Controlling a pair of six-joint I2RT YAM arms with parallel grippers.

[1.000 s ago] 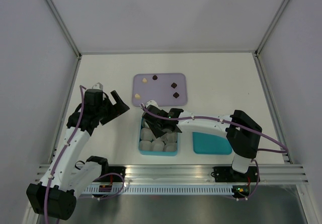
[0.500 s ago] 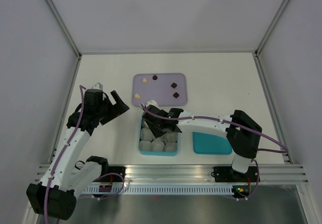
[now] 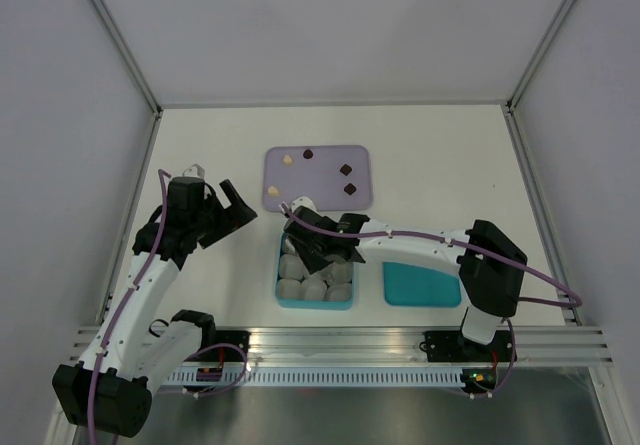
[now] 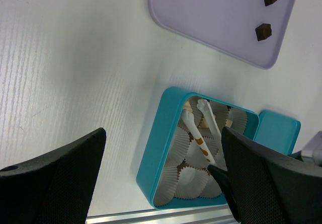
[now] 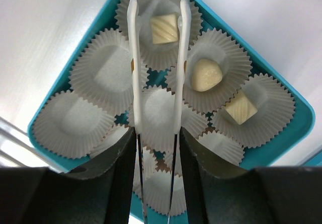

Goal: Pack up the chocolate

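My right gripper is shut on white tweezers over the teal box of white paper cups. The tweezer tips stand either side of a cream chocolate lying in a far cup. Two more cream chocolates lie in neighbouring cups. On the lavender tray lie two cream chocolates and three dark ones. My left gripper is open and empty, above the table left of the box.
The teal lid lies right of the box. White walls with metal frame posts enclose the table. An aluminium rail runs along the near edge by the arm bases.
My right arm's elbow has shifted slightly right; the tweezers stay over the box's far cups. The left arm has not moved.
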